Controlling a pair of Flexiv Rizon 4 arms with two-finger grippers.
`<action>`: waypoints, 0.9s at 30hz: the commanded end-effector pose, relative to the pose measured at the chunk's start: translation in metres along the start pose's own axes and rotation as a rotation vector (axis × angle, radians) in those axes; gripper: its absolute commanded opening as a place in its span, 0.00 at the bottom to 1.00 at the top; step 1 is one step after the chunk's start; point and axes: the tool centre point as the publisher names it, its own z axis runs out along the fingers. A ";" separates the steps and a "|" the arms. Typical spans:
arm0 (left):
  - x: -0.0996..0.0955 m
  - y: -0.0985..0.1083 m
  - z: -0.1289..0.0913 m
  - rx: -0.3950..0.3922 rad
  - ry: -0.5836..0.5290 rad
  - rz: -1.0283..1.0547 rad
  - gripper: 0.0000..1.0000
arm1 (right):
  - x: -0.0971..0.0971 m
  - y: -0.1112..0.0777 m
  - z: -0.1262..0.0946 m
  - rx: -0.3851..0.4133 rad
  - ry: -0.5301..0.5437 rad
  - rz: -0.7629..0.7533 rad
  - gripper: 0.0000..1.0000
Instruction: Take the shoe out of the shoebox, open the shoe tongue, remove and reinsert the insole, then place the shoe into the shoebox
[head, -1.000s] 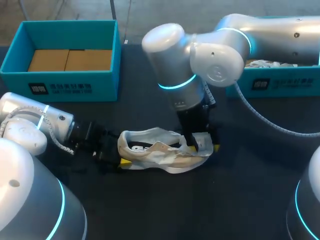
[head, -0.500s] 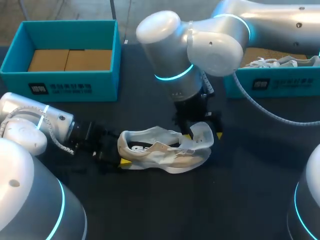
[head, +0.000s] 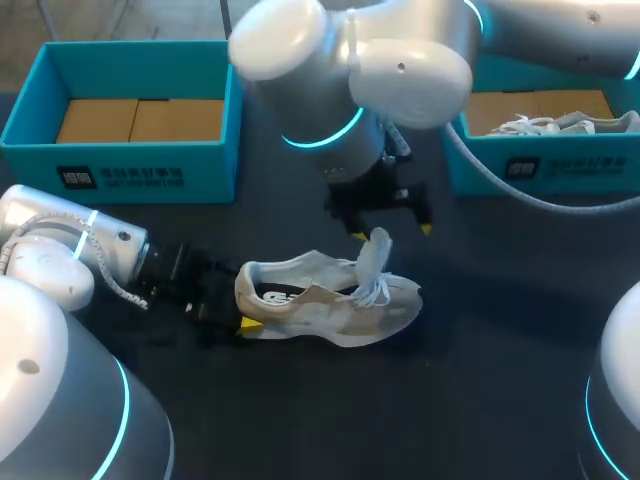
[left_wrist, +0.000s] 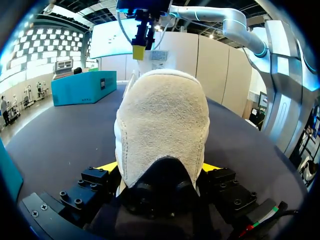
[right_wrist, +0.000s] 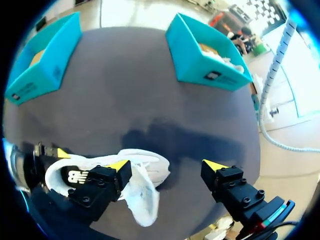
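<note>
Step in hand, by my read: opening the tongue. Shoe (head: 330, 305) lies on the table (head: 500, 340), outside both teal boxes, w/ another white shoe in the box (head: 540, 168) on the R side. L gripper (head: 215, 305) is clamped on the heel, one yellow tip each side, pinning it. R gripper (head: 392, 232) hovers just above the midfoot, fingers spread wide w/ nothing between them. Tongue (head: 375, 258) stands up out of the shoe, its top just beside one R finger, laces loose nearby. Insole can't be made out for sure. Next prob calls for R to drop into the opening behind the tongue, pinch the insole edge & draw it out while L braces the heel; tongue may flop back
</note>
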 end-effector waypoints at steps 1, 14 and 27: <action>-0.001 0.001 0.001 -0.001 0.000 0.000 0.00 | 0.009 0.003 -0.021 -0.107 0.032 -0.140 0.93; -0.001 0.001 0.001 -0.001 0.000 0.000 0.00 | 0.037 -0.006 -0.066 -0.293 0.160 -0.690 0.42; -0.001 0.001 0.001 -0.001 0.000 0.000 0.00 | 0.059 -0.034 -0.089 -0.395 0.261 -1.210 0.00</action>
